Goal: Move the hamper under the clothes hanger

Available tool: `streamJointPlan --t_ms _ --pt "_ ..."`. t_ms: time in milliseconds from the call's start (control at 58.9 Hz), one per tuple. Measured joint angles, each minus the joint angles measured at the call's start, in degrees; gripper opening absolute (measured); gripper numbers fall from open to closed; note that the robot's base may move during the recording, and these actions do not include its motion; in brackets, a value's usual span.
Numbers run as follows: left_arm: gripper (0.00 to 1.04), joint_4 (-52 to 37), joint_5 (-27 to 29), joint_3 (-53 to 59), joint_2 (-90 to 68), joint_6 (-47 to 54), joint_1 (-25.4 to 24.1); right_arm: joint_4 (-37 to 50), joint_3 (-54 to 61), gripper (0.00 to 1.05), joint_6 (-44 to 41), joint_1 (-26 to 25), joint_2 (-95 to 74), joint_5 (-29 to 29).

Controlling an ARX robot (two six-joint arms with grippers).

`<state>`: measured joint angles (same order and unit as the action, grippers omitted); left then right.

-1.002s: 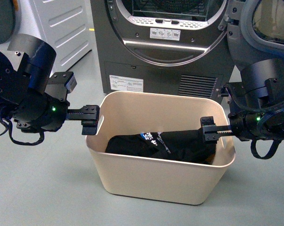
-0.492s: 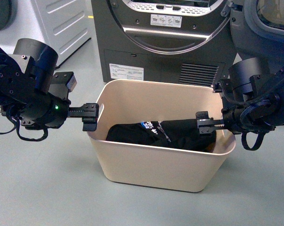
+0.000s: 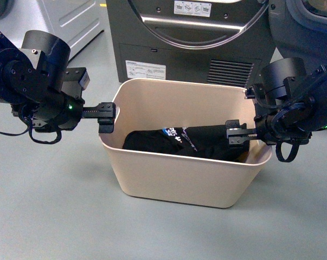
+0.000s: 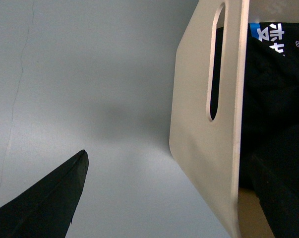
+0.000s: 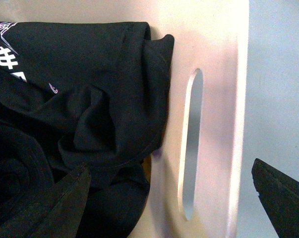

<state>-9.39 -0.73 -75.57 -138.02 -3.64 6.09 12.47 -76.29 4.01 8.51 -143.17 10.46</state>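
- Front view: hamper point(image 3: 179, 181) sat on the floor point(image 3: 55, 211) before a dark grey machine point(image 3: 196, 49), black clothes point(image 3: 174, 142) inside.
- Left end effector point(image 3: 106, 117) and right end effector point(image 3: 235, 136) each straddled a short hamper wall, jaws apart, unclamped.

Floor point(image 3: 49, 211) open in front of hamper point(image 3: 179, 184) and to its L and R sides, so there is room to pass. Behind it, the dark grey machine point(image 3: 185, 54) stands near the back wall, narrow gap only. Black garment point(image 3: 179, 143) covers the tub bottom (upper part free). L gripper point(image 3: 106, 118) and R gripper point(image 3: 236, 140) each straddle a short wall, jaws apart. Pale appliance point(image 3: 71, 19) far L, well apart.
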Motion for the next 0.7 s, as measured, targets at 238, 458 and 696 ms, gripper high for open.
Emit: streamJointPlan --t_ms 238,458,696 --pt "0.98 -0.1 -0.3 -3.0 -3.0 0.1 0.9 -0.4 -1.0 0.97 0.2 -0.5 -1.0 0.3" --pt "0.98 1.4 0.3 -7.4 -5.7 0.1 2.3 -1.2 -2.7 0.97 0.2 -0.5 -2.8 0.4" --pt "0.98 2.8 1.0 -10.1 -7.7 0.0 3.1 -1.7 -4.2 0.97 0.2 -0.5 -3.7 0.4"
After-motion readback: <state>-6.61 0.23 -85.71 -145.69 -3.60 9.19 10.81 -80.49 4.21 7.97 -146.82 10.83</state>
